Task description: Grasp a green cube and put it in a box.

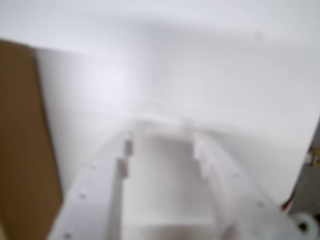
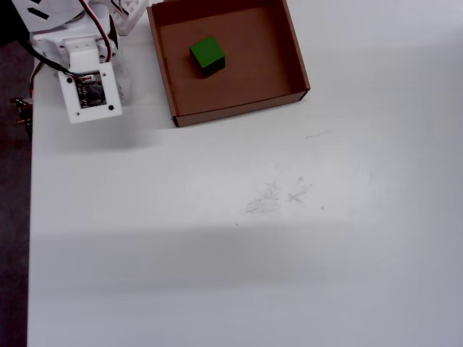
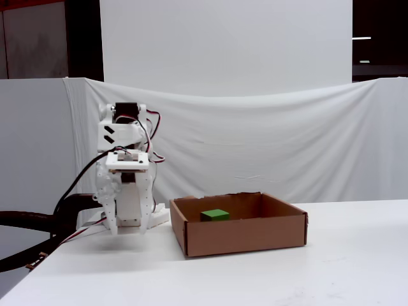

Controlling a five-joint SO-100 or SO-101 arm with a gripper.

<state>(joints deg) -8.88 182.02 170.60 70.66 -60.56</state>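
The wrist view is blurred throughout: the claw [image 1: 162, 145] shows only as two soft white prongs whose tips melt into the white desk [image 1: 225, 80], but they are plainly apart. The brown box [image 1: 22, 150] is cut off by that view's left edge. In the overhead view the arm [image 2: 79, 65] is cut off by the top edge and its claw is hidden beneath the wrist housing. In the fixed view the box wall [image 3: 242, 236] hides the lower part of the green cube [image 3: 215, 215], and the claw tips are too small to make out.
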